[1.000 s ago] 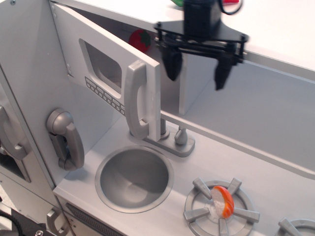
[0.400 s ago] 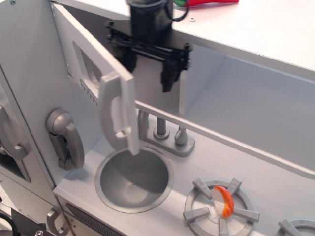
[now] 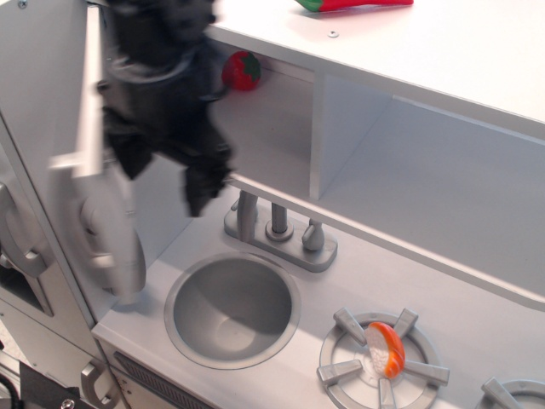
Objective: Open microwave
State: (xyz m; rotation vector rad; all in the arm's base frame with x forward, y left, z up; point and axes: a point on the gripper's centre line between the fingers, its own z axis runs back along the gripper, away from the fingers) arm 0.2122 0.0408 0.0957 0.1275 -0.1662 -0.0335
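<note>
The microwave door (image 3: pixel 88 102) stands swung wide open to the left and shows nearly edge-on. Its tall grey handle (image 3: pixel 119 247) is motion-blurred at the door's lower end. The window and buttons are turned out of sight. My black gripper (image 3: pixel 164 170) is blurred just right of the door's inner face, in front of the open compartment. Its two fingers hang down, spread apart and holding nothing. Whether it touches the door I cannot tell.
A red toy strawberry (image 3: pixel 241 70) lies inside the open compartment. Below are the grey faucet (image 3: pixel 277 226) and the round sink (image 3: pixel 232 308). An orange-and-white toy sits on the burner (image 3: pixel 383 349). A red-green toy (image 3: pixel 353 4) lies on the top shelf.
The gripper has swept left, and the door has swung from partly open to wide open against the left side. The strawberry inside is uncovered again.
</note>
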